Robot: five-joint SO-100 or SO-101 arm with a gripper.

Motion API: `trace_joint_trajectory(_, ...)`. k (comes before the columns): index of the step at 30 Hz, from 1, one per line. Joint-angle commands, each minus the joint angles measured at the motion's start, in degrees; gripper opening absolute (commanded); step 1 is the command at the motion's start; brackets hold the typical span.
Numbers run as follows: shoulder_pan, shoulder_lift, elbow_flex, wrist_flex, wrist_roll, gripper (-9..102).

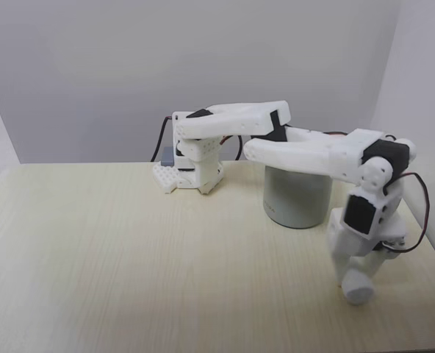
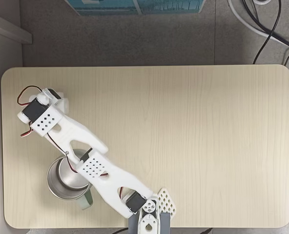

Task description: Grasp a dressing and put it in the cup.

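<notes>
One hand [image 1: 358, 283] reaches down onto the dressing [image 1: 359, 289] beside the cup [image 1: 297, 197]; its grip is unclear, so squeeze gently before lifting off the tabletop [image 1: 129, 257].

No readable text, no labels, no brand marks except a small one near the cup's base, no numbers, no signs on any surface

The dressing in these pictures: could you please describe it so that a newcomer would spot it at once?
Start at the pale wooden table and find the grey-green cup near its right edge in the front fixed view. Nearer the camera than the cup, the white arm bends down to the tabletop. The dressing is the small white cylinder at the tool, rounder and softer-looking than the angular arm parts.
</notes>
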Motion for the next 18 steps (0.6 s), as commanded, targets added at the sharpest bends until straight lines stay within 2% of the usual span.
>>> trace_joint_trajectory(1,0.7,-9.8,-2.4,2.5,0.8,-2)
trace_joint_trajectory(9,-1.2,-29.6,-15.4,2.5,2.1,-1)
trace_joint_trajectory(18,-5.6,-57.5,-39.4,2.5,1.8,-1)
